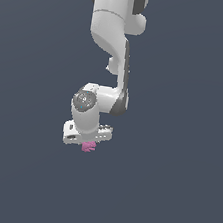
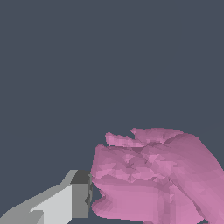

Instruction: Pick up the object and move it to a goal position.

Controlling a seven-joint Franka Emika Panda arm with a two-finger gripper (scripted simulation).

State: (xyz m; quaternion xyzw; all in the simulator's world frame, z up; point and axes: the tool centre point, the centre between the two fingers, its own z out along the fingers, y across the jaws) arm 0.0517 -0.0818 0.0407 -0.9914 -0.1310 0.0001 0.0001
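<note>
Exterior view: the arm (image 1: 109, 57) hangs down from the top of the frame against a uniform dark slate-blue field. No edge, seam or shadow marks a worktop, so whether the field is a surface or open background cannot be told. Nothing else stands near the arm, and nothing lies between the camera and the gripper (image 1: 89, 143).

The arm is smooth, glossy white with dark grey joint bands; a round grey cap with faint markings sits on the wrist joint. The gripper body is a flat white bar, slightly tilted.

The object (image 1: 88, 147) shows as a small pink-magenta lump directly under the gripper bar, touching its underside and partly hidden by it. It is far smaller than the gripper.

In the wrist view the object (image 2: 153, 177) is large in frame: matte pink, faceted, with folded lobes and a jagged, irregular outline. One finger (image 2: 65, 201) is visible, blocky and flat-faced, light grey with a darker tip; that tip lies against the object's side. The opposite finger is hidden behind the object. The fingers appear clamped on the object, one contact being seen and the other hidden.
</note>
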